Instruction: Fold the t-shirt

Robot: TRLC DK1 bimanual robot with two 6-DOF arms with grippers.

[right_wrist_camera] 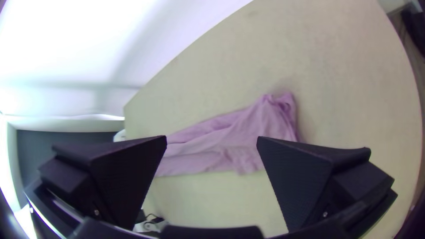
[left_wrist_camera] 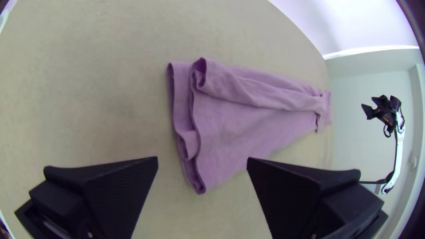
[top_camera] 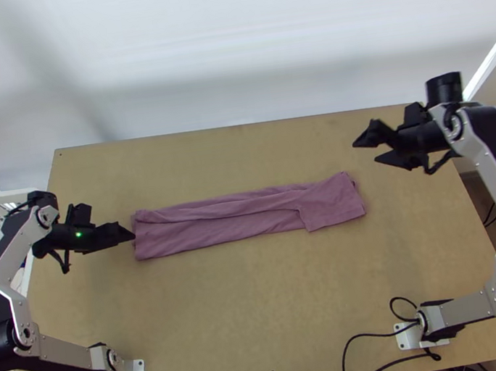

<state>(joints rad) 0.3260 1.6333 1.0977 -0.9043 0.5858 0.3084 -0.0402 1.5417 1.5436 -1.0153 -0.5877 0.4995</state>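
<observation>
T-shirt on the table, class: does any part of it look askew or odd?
The T-shirt is folded into a long strip, but the flap at its right end in the top view lies slanted, making that end look uneven.

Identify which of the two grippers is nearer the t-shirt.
The left gripper: in the top view, its fingertip appears right beside one end of the t-shirt, while a clearer gap separates the right gripper from the cloth.
</observation>
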